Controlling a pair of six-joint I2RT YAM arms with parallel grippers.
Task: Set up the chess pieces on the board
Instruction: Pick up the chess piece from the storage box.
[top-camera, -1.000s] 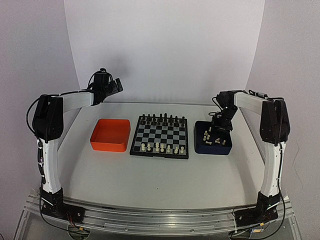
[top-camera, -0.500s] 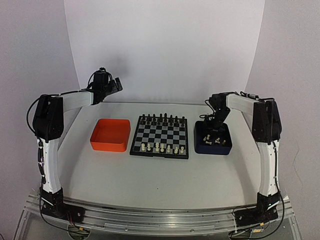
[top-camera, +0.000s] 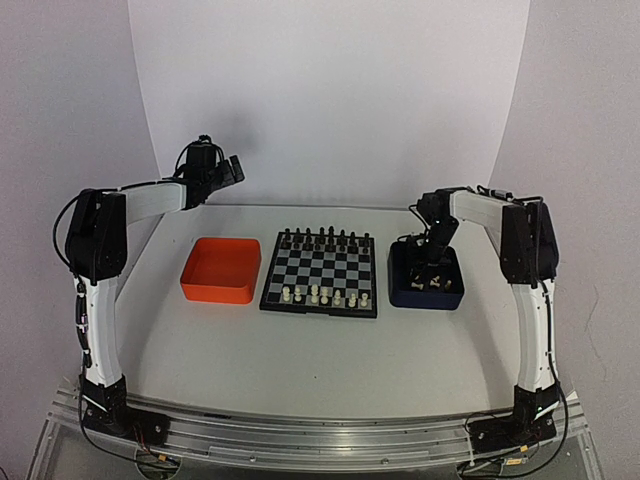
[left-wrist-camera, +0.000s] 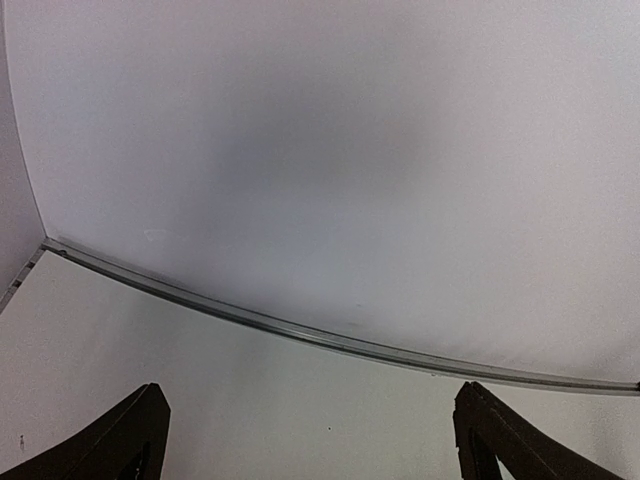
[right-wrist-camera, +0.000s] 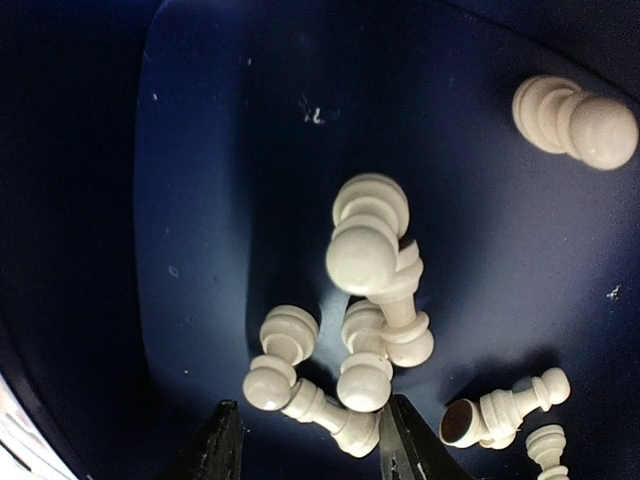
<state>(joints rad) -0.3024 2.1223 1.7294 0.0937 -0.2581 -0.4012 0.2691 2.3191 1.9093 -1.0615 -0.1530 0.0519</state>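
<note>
The board (top-camera: 320, 268) lies mid-table, with black pieces along its far row and several cream-white chess pieces (top-camera: 318, 295) along its near rows. More white pieces lie loose in the dark blue tray (top-camera: 452, 297). My right gripper (top-camera: 428, 262) is down inside that tray. In the right wrist view it (right-wrist-camera: 312, 442) is open, its fingertips (right-wrist-camera: 220, 448) on either side of a lying white piece (right-wrist-camera: 310, 402) in a small heap (right-wrist-camera: 365, 255). My left gripper (top-camera: 232, 168) is raised at the far left, open and empty (left-wrist-camera: 300, 455).
An orange tray (top-camera: 220, 270) stands left of the board. The blue tray (right-wrist-camera: 200, 150) has raised walls around the right gripper. A lone white piece (right-wrist-camera: 575, 118) lies at its far side, and two more (right-wrist-camera: 500, 405) lie right of the fingers.
</note>
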